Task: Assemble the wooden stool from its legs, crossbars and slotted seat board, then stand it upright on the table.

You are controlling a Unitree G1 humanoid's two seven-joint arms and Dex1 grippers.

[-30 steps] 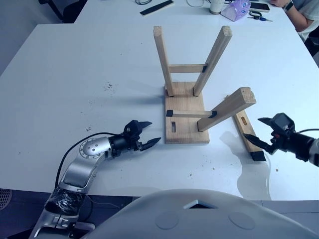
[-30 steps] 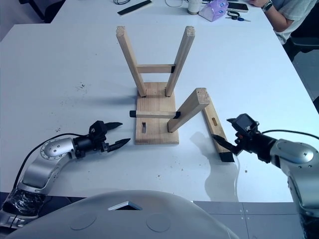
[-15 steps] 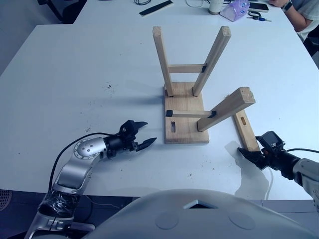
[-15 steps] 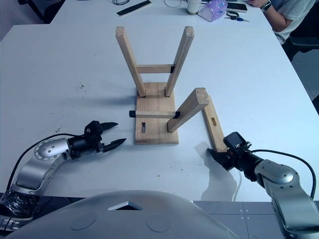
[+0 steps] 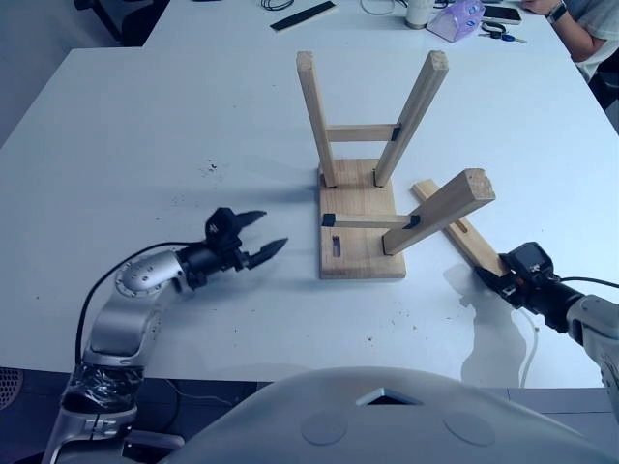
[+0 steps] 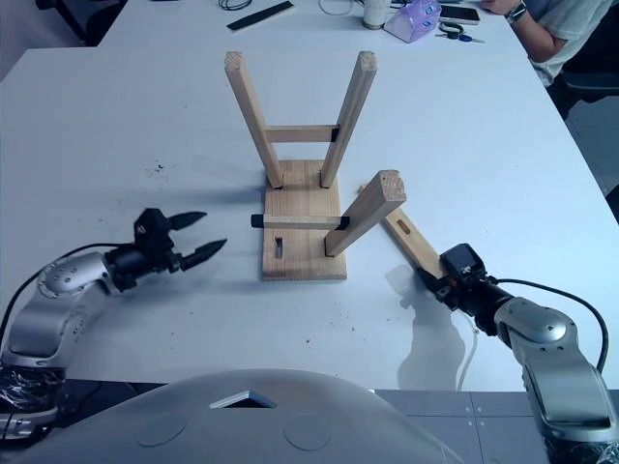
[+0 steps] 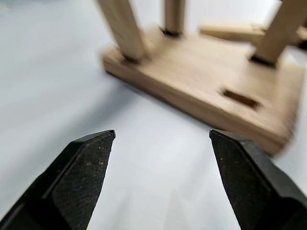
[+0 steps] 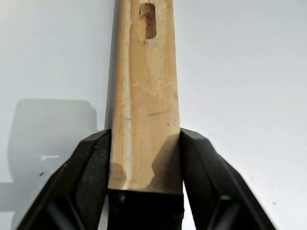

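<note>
The seat board [image 5: 360, 253] lies flat on the white table. Two legs joined by a crossbar [image 5: 363, 131] stand upright in its far slots. A third leg [image 5: 443, 210] stands upright in the board's near right slot, with a thin crossbar [image 5: 368, 222] running from it. A loose slotted leg [image 5: 481, 255] lies on the table right of the board. My right gripper [image 5: 499, 278] is shut on that leg's near end; in the right wrist view, its fingers [image 8: 93, 163] press both sides of the leg [image 8: 146, 86]. My left gripper [image 5: 274, 228] stands open left of the board, facing it, holding nothing [image 7: 162, 134].
At the table's far edge lie a black strip [image 5: 305, 14], a purple pack [image 5: 456, 16], a cup and scissors. Small dark specks [image 5: 211, 168] mark the table on the left. Free room lies left of the board and along the front edge.
My right gripper dropped to the table and shut on the loose leg's near end, and the leg swung to a slant. My left gripper drew back leftward, away from the board.
</note>
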